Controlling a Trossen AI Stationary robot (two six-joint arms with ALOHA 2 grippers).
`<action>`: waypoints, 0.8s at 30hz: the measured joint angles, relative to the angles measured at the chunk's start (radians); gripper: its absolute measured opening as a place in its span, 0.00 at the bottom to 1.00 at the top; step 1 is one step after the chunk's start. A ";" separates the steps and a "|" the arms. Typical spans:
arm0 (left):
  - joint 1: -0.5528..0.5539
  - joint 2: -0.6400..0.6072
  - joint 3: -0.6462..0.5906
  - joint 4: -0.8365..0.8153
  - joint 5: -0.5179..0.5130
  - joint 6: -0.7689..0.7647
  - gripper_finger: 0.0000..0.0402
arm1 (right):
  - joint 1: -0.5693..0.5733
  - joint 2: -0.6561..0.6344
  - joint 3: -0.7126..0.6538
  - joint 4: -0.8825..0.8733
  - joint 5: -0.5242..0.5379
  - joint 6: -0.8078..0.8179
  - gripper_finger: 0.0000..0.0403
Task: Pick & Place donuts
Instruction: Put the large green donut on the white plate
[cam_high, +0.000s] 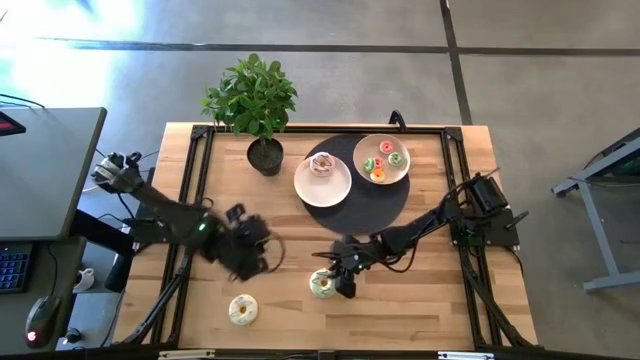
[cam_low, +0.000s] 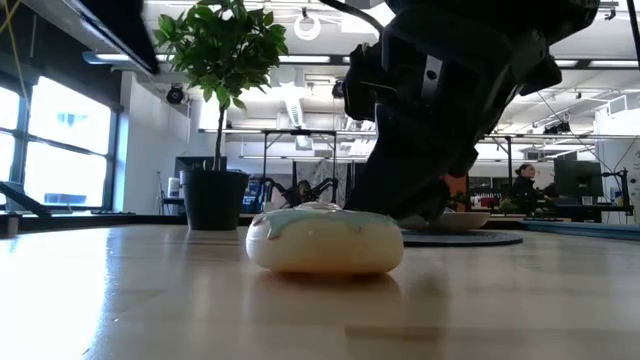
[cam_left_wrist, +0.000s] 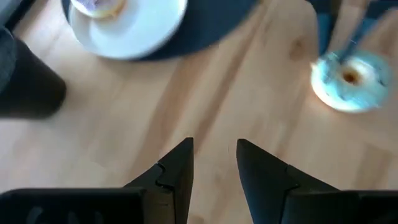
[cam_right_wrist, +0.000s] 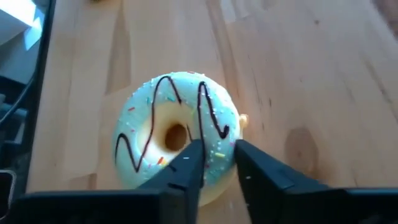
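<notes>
The green-cream donut (cam_high: 322, 284) (cam_low: 325, 240) with dark zigzag lines lies flat on the bare wood near the table's near edge. My right gripper (cam_high: 340, 275) (cam_right_wrist: 217, 152) stands right over its rim, pointing down, fingers a narrow gap apart. The pale yellow donut (cam_high: 243, 310) lies to the left near the near edge. The pink donut (cam_high: 322, 163) sits on a white plate (cam_high: 322, 186). Several tiny donuts (cam_high: 381, 160) lie in the second plate (cam_high: 398, 173). My left gripper (cam_high: 268, 252) (cam_left_wrist: 214, 152) hovers open over bare wood, left of the green-cream donut (cam_left_wrist: 349, 78). My right gripper comes at the green-cream donut from above, its fingertips (cam_right_wrist: 194, 155) over the ring's edge (cam_right_wrist: 219, 134) beside the hole. I cannot tell whether they touch it. The donut lies flat on the table.
Both plates sit on a black round mat (cam_high: 350, 205) at the far middle of the table. A potted plant (cam_high: 262, 110) (cam_low: 215, 195) stands at the far left. Bare wood lies between the two arms and along the near edge. A person shows far off in the room (cam_low: 522, 185).
</notes>
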 joint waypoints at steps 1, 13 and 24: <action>-0.036 0.000 0.000 -0.013 0.000 -0.041 0.30 | -0.003 0.000 0.000 0.001 -0.015 0.000 0.21; -0.341 0.003 -0.084 0.063 0.084 -0.289 0.30 | -0.087 -0.079 0.002 0.025 -0.059 -0.078 0.02; -0.384 0.002 -0.267 0.334 0.061 -0.321 0.30 | -0.503 -0.312 0.003 -0.257 0.099 -0.373 0.01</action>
